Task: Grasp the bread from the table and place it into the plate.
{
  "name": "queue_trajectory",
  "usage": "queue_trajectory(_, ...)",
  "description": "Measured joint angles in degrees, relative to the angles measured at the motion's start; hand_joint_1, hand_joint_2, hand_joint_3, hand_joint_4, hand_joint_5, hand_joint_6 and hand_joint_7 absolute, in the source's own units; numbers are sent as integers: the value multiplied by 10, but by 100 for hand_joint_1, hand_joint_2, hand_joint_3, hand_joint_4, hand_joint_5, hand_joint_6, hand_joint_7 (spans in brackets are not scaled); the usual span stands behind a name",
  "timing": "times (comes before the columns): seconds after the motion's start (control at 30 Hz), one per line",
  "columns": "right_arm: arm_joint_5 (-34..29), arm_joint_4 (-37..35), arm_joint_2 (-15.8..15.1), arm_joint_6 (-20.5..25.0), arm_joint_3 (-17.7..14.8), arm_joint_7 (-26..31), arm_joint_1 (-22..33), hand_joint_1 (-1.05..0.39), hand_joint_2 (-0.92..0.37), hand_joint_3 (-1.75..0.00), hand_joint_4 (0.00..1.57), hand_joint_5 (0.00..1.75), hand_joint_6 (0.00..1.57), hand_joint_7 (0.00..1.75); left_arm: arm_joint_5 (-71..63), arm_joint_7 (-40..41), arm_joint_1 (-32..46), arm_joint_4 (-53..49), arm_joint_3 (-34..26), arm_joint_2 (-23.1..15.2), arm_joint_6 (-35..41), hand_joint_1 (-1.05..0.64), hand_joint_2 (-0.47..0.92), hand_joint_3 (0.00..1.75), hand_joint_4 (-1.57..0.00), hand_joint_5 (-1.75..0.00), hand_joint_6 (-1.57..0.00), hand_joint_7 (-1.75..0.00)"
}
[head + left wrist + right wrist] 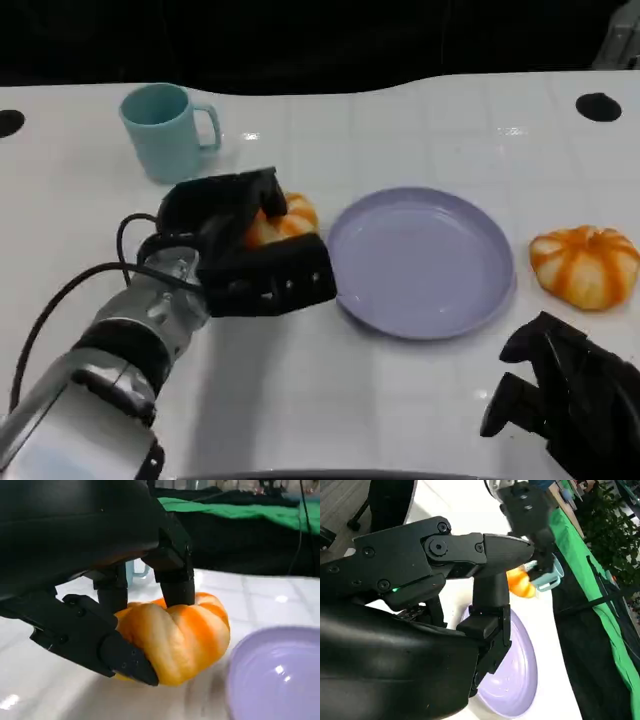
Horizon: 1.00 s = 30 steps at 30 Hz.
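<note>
mug [165,130]: far left on the worktop [300,400], out of the path.
left hand [245,250]: fingers [172,577] closed around the bread [285,218], some over its top, one under the near side; firm hold by the look of it.
bread: in the left hand, just left of the plate [420,262], low over the worktop; can't tell if it's lifted clear.
key relation: plate rim sits right beside the bread on its right, so next move is likely a short carry right, up over the rim.
plate: centre of worktop, nothing in it.
second bun [585,265]: right of plate, untouched.
right hand [560,395]: near right, fingers curled, holding nothing; farther from the bread than the left.
</note>
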<state>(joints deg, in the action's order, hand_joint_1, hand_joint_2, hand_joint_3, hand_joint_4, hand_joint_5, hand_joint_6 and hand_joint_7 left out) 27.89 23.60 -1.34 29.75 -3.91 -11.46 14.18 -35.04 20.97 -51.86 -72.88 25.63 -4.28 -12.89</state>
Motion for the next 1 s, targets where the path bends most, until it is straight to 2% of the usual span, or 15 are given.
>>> queue_trajectory(0.07,0,0,0,0,0,1,0,-47,-92,-37,66,175,53,161,5,-1,-7,7,-8,9,0,-16,75,68,-89,-175,-60,-175)
queue_trajectory(0.13,0,0,0,0,0,1,0,-47,-92,-37,66,175,52,161,12,-8,-17,15,-11,15,1,-15,70,71,-79,-175,-58,-175)
queue_trajectory(0.23,-1,-1,0,-3,1,1,0,-47,-92,-38,66,175,52,161,11,-21,-34,27,-9,20,0,-14,62,79,-85,-175,-61,-175)
queue_trajectory(0.27,-2,-2,0,-5,2,1,0,-47,-92,-38,66,175,52,162,11,-26,-40,31,-7,21,-1,-16,64,75,-85,-175,-59,-135)
queue_trajectory(0.3,-2,-2,0,-7,2,1,0,-47,-92,-38,66,175,52,162,11,-31,-46,35,-6,23,-1,-17,67,69,-85,-175,-67,-98)
queue_trajectory(0.33,-2,-3,0,-8,2,0,0,-47,-92,-38,67,175,52,162,11,-36,-52,39,-5,26,-1,-17,67,69,-86,-175,-65,-100)
queue_trajectory(0.4,-3,-3,0,-9,3,1,-1,-47,-92,-38,67,175,52,162,11,-39,-61,48,-4,32,-1,-17,66,70,-87,-175,-59,-116)
queue_trajectory(0.43,-4,-3,0,-9,3,1,-1,-46,-92,-38,67,175,52,162,11,-42,-65,49,-3,35,-1,-18,64,76,-88,-175,-62,-150)
queue_trajectory(0.5,-5,-3,0,-9,4,1,-1,-46,-92,-38,67,175,52,163,9,-50,-74,50,3,43,0,-18,63,79,-89,-175,-63,-170)
queue_trajectory(0.53,-5,-3,0,-9,4,1,-1,-45,-92,-39,67,175,52,163,7,-52,-76,51,7,46,0,-18,63,80,-89,-175,-63,-172)
queue_trajectory(0.6,-5,-3,0,-9,4,1,-1,-46,-92,-37,67,175,52,162,0,-58,-79,51,13,53,1,-19,60,74,-90,-175,-69,-167)
queue_trajectory(0.67,-5,-3,1,-9,4,1,-1,-46,-92,-37,67,175,52,161,-5,-66,-83,49,23,62,0,-21,64,68,-90,-175,-73,-150)
queue_trajectory(0.87,-10,-3,4,-10,12,3,-2,-45,-92,-40,66,175,51,160,-16,-86,-87,37,43,93,1,-21,67,62,-88,-175,-74,-142)
queue_trajectory(0.97,-14,-3,4,-12,13,3,-1,-46,-92,-40,66,175,51,161,-20,-89,-87,27,46,101,1,-21,67,64,-88,-175,-70,-163)
queue_trajectory(1.0,-14,-3,4,-13,14,2,-1,-46,-92,-40,66,175,51,161,-21,-90,-87,24,46,103,2,-22,69,61,-86,-175,-70,-135)
